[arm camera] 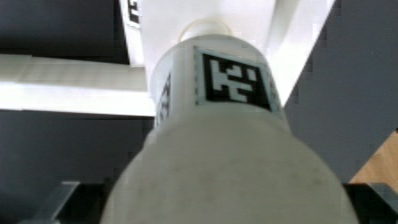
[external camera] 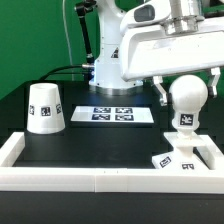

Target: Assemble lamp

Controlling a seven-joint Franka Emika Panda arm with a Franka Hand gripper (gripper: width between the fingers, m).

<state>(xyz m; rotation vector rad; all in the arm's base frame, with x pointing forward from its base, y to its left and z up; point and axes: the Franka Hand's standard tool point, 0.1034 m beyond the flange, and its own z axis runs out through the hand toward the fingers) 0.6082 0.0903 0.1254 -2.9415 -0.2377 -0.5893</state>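
My gripper (external camera: 187, 90) is shut on the round white bulb (external camera: 187, 97) and holds it upright, with its tagged stem (external camera: 185, 122) pointing down. The bulb hangs just above the flat square base (external camera: 182, 159), which lies in the front corner at the exterior view's right. I cannot tell whether the stem touches the base. The tapered shade (external camera: 45, 108) stands on the black table at the exterior view's left, apart from the gripper. In the wrist view the bulb (arm camera: 222, 170) fills the picture between the jaws and its stem tag (arm camera: 233, 80) faces the camera.
The marker board (external camera: 120, 114) lies flat at the table's middle back. A white raised fence (external camera: 60, 176) runs along the front and sides of the table and also shows in the wrist view (arm camera: 63, 85). The robot's base (external camera: 105, 70) stands behind the marker board.
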